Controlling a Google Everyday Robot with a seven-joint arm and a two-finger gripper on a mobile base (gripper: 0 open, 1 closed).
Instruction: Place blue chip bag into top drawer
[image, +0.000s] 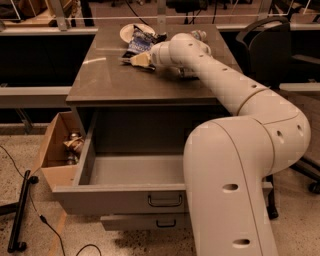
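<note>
The blue chip bag (139, 41) is crumpled and stands tilted above the back of the grey cabinet top (100, 80). My gripper (136, 59) reaches in from the right and is closing on the bag's lower edge, its tan fingers (140, 60) just above the cabinet top. The top drawer (100, 199) is pulled wide open below the cabinet top and its inside looks empty. Its dark bar handle (165, 201) shows on the front panel, and my arm hides the drawer's right part.
A white plate (129, 31) lies behind the bag. A clear bottle (199, 35) peeks from behind my arm. The smaller lower drawer (142, 222) is slightly open. A cardboard box (52, 150) with trash stands left of the drawer. A black chair (265, 45) stands right, and a black stand (20, 210) lies on the floor.
</note>
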